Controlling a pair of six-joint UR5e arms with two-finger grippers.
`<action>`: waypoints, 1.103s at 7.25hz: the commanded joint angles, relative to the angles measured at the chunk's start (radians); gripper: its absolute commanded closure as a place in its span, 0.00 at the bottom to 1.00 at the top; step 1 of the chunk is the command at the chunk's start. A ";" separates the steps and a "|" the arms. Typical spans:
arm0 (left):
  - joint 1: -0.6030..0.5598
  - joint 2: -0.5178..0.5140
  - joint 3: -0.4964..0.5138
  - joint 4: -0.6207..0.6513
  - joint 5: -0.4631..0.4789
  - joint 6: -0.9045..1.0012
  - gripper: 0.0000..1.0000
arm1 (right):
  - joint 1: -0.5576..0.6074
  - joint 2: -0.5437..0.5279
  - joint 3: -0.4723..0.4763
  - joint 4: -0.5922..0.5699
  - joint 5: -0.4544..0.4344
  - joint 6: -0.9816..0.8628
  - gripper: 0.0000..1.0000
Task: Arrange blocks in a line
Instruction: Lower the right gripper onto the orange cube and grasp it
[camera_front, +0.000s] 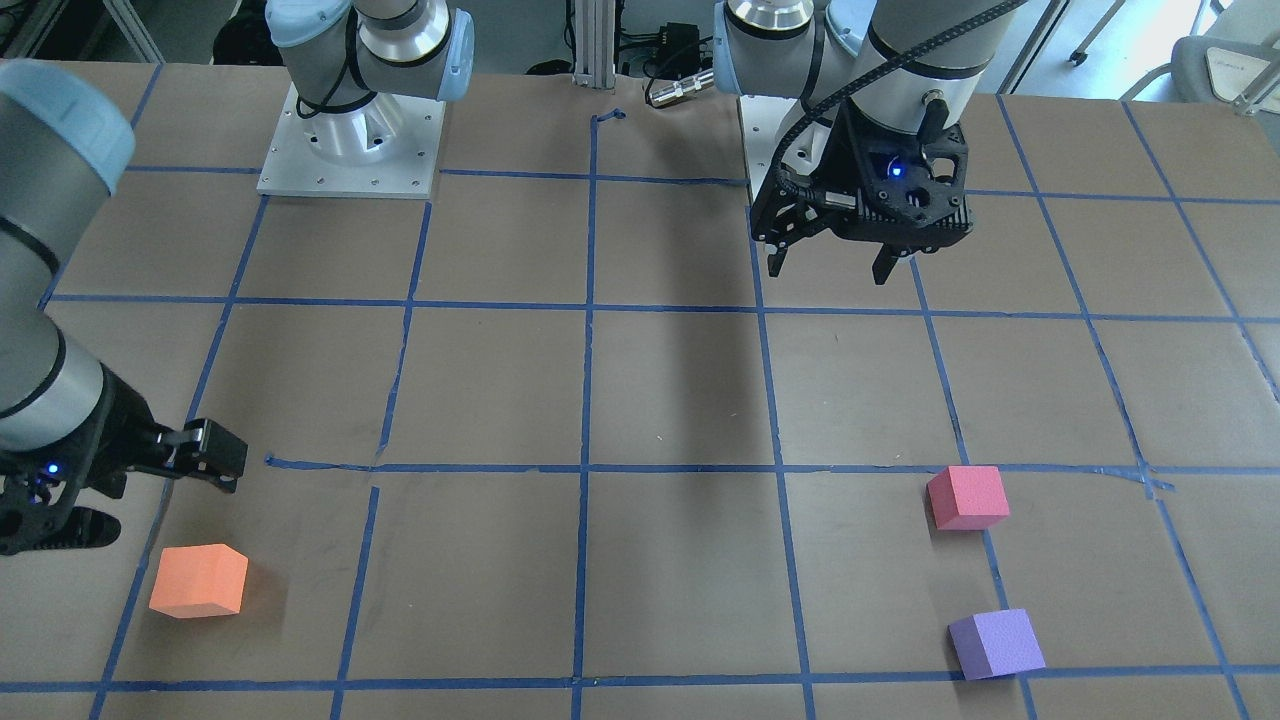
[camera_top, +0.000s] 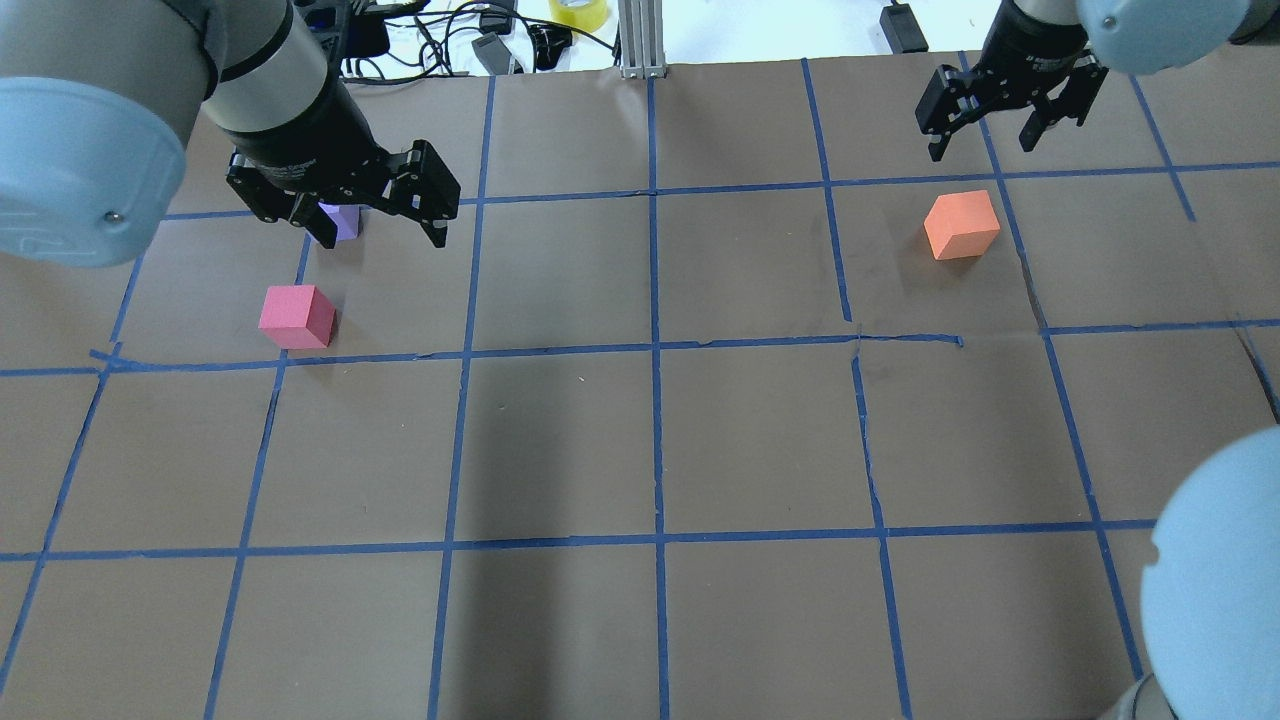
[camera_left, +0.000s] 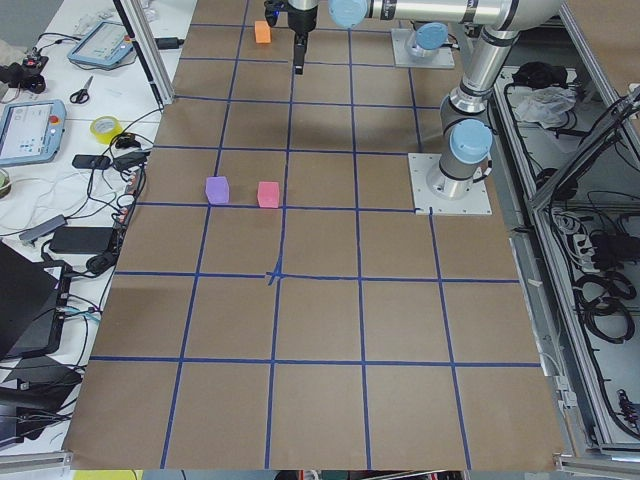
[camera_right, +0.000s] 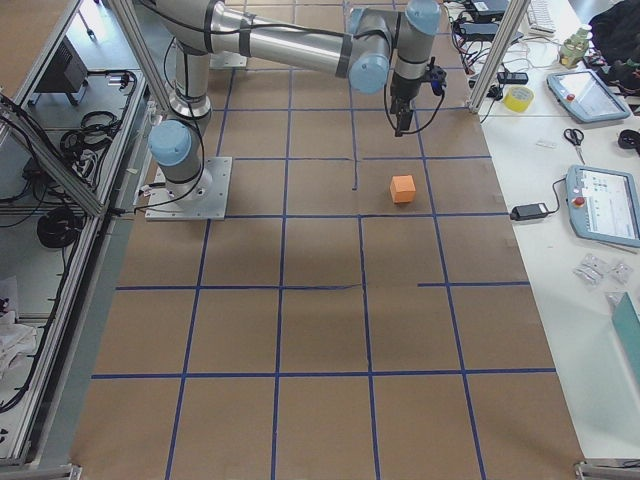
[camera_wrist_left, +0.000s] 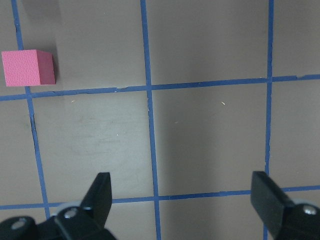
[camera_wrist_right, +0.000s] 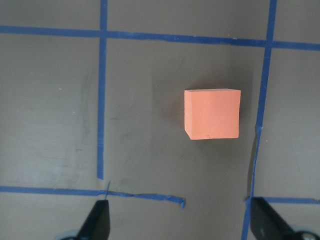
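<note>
Overall: three blocks, all on the table (camera_front: 680, 400), none held, not in one line.
Look: matte foam cubes of similar size with sharp edges and plain faces.
Count: 1 orange, 1 pinkish red, 1 purple; 2 grippers.
Orange block (camera_front: 198, 581): lower left of the front-facing view, sitting alone inside a grid square, well apart from the other two.
Pinkish red block (camera_front: 967, 497): right of centre in the same view, on a blue tape line.
Purple block (camera_front: 996, 644): lower right, near the pinkish red one but not touching it. In the overhead view it is partly hidden behind the left gripper.
Left gripper (camera_front: 829, 270): upper right of centre, fingers spread wide, holding nothing, above bare table. Its wrist view shows the pinkish red block at upper left.
Right gripper (camera_top: 983, 145): upper right of the overhead view, fingers spread wide, empty, near the orange block but not touching it.
Table surface: brown paper with a blue tape grid.
</note>
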 joint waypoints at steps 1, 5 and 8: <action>-0.001 -0.005 0.000 0.000 0.001 0.003 0.00 | -0.047 0.118 0.033 -0.162 0.000 -0.055 0.00; -0.005 -0.003 0.001 0.002 -0.002 0.003 0.00 | -0.063 0.229 0.040 -0.262 0.001 -0.151 0.00; -0.001 -0.006 0.000 0.006 -0.002 0.003 0.00 | -0.063 0.255 0.040 -0.262 -0.003 -0.151 0.15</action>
